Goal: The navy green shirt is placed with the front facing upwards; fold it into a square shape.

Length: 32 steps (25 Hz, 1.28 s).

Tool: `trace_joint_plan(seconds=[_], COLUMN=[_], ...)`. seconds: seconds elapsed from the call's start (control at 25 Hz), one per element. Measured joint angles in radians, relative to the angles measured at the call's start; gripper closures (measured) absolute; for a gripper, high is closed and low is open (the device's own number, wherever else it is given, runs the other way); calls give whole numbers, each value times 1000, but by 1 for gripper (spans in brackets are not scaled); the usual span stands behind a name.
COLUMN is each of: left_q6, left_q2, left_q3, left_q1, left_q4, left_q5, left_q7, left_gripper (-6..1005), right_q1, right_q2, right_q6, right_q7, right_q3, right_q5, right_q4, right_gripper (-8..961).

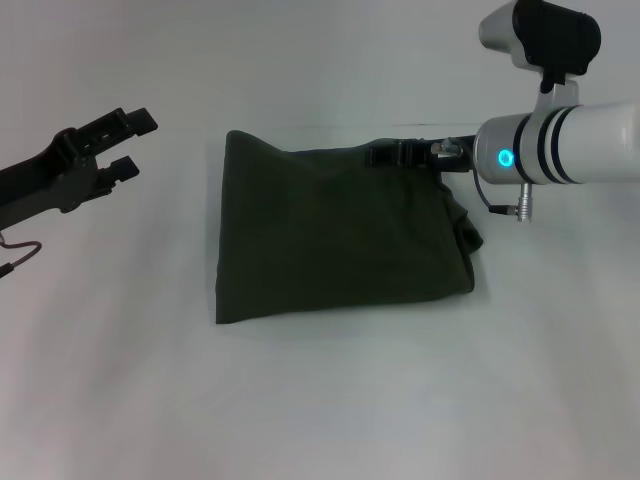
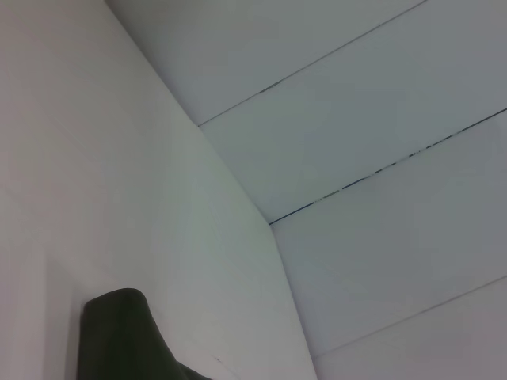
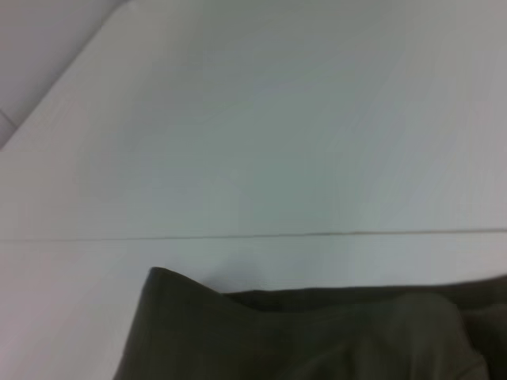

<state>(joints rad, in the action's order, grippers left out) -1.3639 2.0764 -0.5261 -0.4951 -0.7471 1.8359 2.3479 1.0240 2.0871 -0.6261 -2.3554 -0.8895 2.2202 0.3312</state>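
The navy green shirt (image 1: 335,235) lies folded into a rough square in the middle of the white table (image 1: 320,400), plain dark fabric up and no lettering showing. Its right edge is bunched and uneven. My right gripper (image 1: 392,155) sits low at the shirt's far edge, right of its middle, touching or just above the cloth. The right wrist view shows that far edge of the shirt (image 3: 317,332) against the table. My left gripper (image 1: 133,145) hovers open and empty, well left of the shirt. A corner of the shirt (image 2: 119,340) appears in the left wrist view.
White table surface surrounds the shirt on every side. A thin seam (image 3: 253,235) in the table runs just beyond the shirt's far edge. White wall panels (image 2: 356,119) stand behind the table. No other objects are in view.
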Motion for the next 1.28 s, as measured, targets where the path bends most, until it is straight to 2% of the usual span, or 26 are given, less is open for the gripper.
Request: trace_joint_plan(seconds=[0.36,0.88,1.04,1.28], left_q6=[2,4,3,7], left_q2=[-1,-3,-3,-2], left_q3=[0,11,11,13], left_q1=[-1,-5,-5,-1], left_q4=[0,0,0,0], left_q5=[0,0,0,0], left_q7=[-1,-1,-1,0], left_gripper=[66,65,65,65], right_q1=[39,49,26,-47], right_q2=[10,8,4,-5], right_q6=[8,29,59,53], right_q7=[84,85,81,43], right_q3=[0,-44,-52,-52], right_q5=[-11,-9,-5,-2], right_q4=[-2,5,41,139], right_gripper=[255,283,281,277])
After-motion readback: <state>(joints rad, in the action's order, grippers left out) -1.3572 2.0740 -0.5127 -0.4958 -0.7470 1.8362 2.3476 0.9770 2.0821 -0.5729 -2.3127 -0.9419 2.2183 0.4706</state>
